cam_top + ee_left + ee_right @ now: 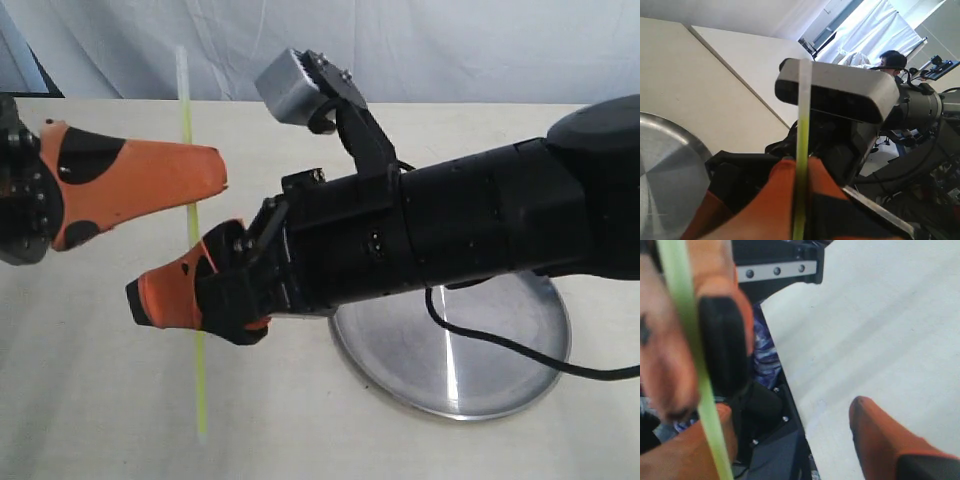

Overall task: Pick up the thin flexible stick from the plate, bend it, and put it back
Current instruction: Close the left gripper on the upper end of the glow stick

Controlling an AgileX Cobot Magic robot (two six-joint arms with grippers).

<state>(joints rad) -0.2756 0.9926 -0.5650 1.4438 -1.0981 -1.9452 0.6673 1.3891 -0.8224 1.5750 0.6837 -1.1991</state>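
Observation:
The thin flexible stick (197, 330) hangs upright above the table, left of the plate (480, 370), yellow-green with a pale top end. My left gripper (212, 170) is shut on the stick; in the left wrist view the rod (801, 150) runs straight up between the two pressed orange fingers (782, 195). My right gripper (165, 292) reaches across from the right, just below the left one. It is open: the stick (690, 340) lies beside one finger, and the other finger (880, 440) stands well apart. The plate (665, 165) has no stick on it.
The right arm's black body (450, 230) stretches over the plate's back part, with its grey wrist camera (292, 85) raised above. A black cable (520, 350) trails across the plate. A white backdrop (400, 40) hangs behind the cream table (90, 400).

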